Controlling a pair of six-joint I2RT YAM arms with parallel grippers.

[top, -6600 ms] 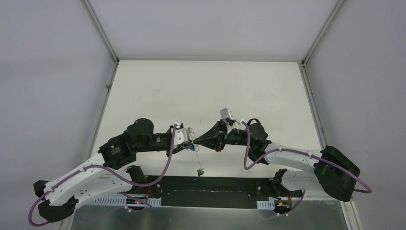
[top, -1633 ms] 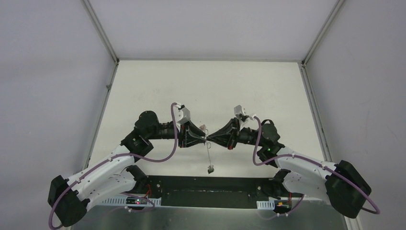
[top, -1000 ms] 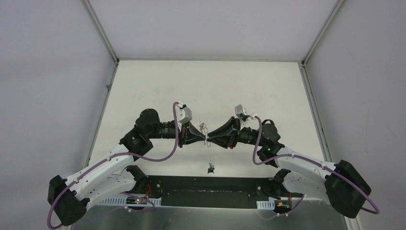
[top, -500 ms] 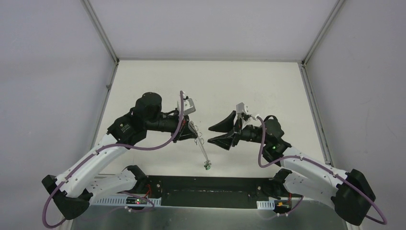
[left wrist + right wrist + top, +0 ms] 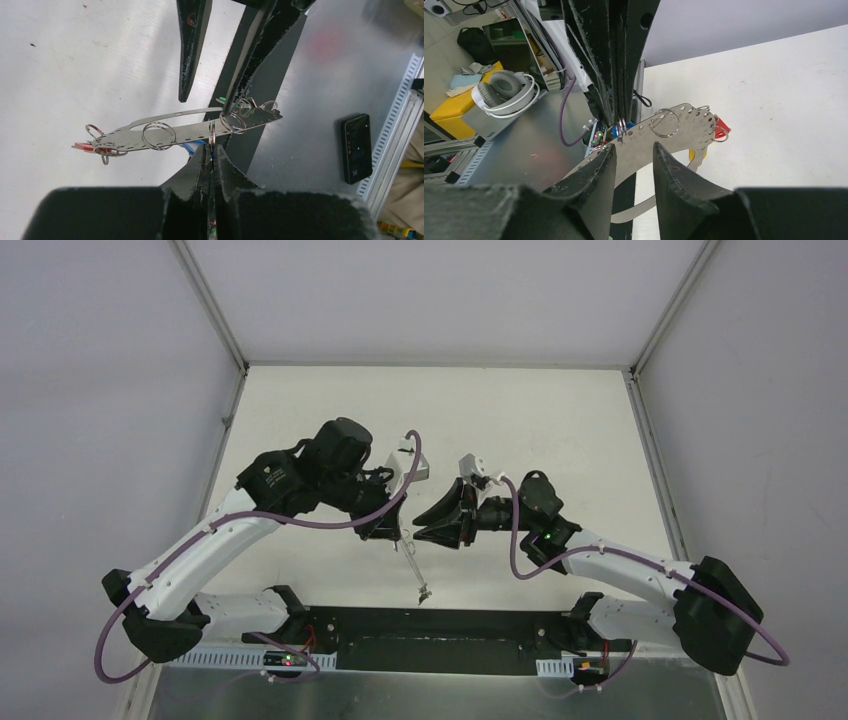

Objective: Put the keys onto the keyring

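- Left wrist view: the left fingers (image 5: pixel 200 169) are clamped together on the keyring (image 5: pixel 165 131) at a split ring on its near edge. The grip point itself is hidden between them.
- The keyring is held clear above the bench (image 5: pixel 75 65). It shows nearly edge-on as a flat holed band, long axis left to right, right end slightly raised.
- Keys: only a red tag (image 5: pixel 84 146) at the left end, a blue tag (image 5: pixel 192 148) half hidden under the band and a green tag behind it near the right end are clear; the blades are too small to tell.
- Beyond, the right fingers (image 5: pixel 191 55) stand apart, cut off at the top. Whether they touch the band, I cannot tell.
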